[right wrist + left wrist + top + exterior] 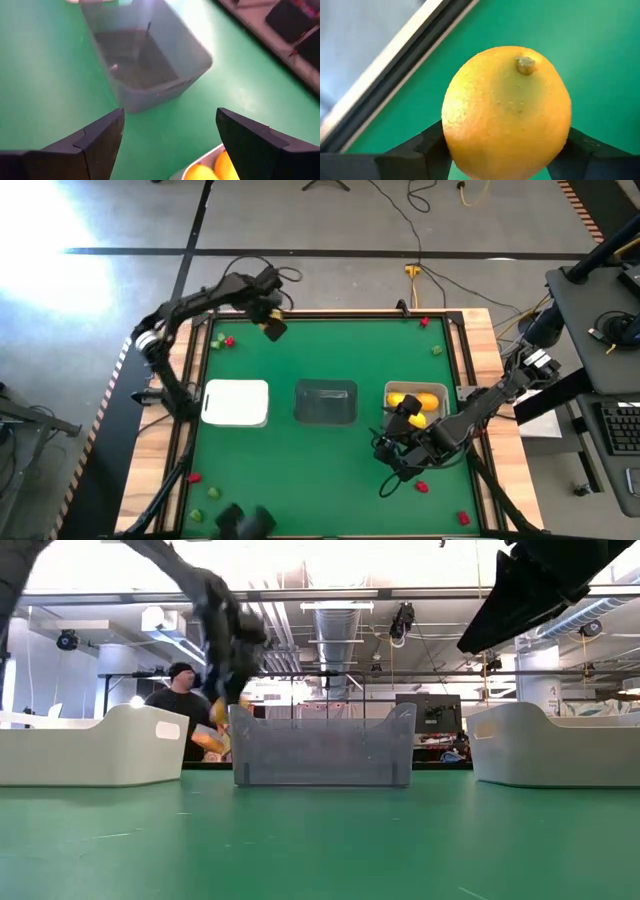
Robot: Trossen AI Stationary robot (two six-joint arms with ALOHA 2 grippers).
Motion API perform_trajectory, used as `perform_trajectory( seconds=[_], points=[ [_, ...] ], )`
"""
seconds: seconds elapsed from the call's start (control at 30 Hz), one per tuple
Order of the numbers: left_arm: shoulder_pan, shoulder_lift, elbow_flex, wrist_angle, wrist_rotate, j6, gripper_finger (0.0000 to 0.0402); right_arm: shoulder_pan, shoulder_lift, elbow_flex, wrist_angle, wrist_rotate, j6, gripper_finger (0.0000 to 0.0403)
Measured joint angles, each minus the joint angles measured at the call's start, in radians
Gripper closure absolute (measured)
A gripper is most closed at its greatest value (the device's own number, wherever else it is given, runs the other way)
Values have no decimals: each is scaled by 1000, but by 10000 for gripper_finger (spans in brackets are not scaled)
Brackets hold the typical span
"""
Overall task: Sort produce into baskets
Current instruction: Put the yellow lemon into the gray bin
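Observation:
My left gripper [272,326] is near the table's far left edge, shut on a round orange. Three baskets stand in a row mid-table: white [236,402], dark transparent grey [326,402], and pale grey-white [416,404], which holds yellow fruits [404,399]. My right gripper [405,420] hovers open and empty by the pale basket's near left corner; the right wrist view shows its open fingers [100,142] above the mat between the grey basket [145,60] and the yellow fruits [210,170]. My left gripper pinches the orange between its two fingers, one on each of two opposite sides [451,145]. The fruit's stem end [525,64] points toward the wrist. The fruit is lifted clear of the green mat.
Small red and green bits lie scattered: by the far left corner [226,341], far right [430,325], near left [196,478] and near right [422,486]. A raised rim [330,313] frames the mat. A person [182,700] stands beyond the table.

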Motion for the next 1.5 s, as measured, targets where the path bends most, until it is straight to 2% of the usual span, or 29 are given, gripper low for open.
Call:
perform_trajectory(
  seconds=[0.1, 0.2, 0.37, 0.43, 0.57, 0.67, 0.77, 0.9, 0.97, 1.1, 1.37, 1.5],
  points=[
    [-139, -95, -28, 81, 19, 25, 174, 32, 0, -4, 6, 66, -5, 99],
    [-297, -169, -67, 188, 21, 2, 181, 79, 3, -7, 7, 86, 13, 97],
    [-544, -202, -105, 367, 16, -71, 181, 181, 3, -7, 26, 90, 53, 94],
    [-630, -200, -120, 432, 15, -86, 181, 229, 3, -7, 58, 121, 42, 96],
    [-779, -167, -155, 562, 15, -128, 181, 304, 3, -7, 148, 206, -73, 98],
    [-872, -125, -185, 670, 15, -157, 181, 319, 3, -7, 235, 212, -227, 96],
    [-935, -65, -199, 756, 18, -225, 181, 312, 11, -7, 341, 196, -428, 91],
    [-991, 20, -190, 762, 18, -285, 181, 285, 49, -7, 470, 178, -718, 88],
    [-1019, 63, -175, 767, 16, -312, 181, 267, 74, -7, 528, 124, -807, 88],
    [-1088, 148, -134, 769, 10, -323, 181, 239, 132, -7, 636, -24, -899, 87],
    [-1174, 309, -35, 779, 10, -360, 181, 222, 259, -7, 818, -98, -1107, 87],
    [-1188, 374, 11, 779, 10, -372, 181, 203, 332, 0, 865, -135, -1135, 88]
  ],
)
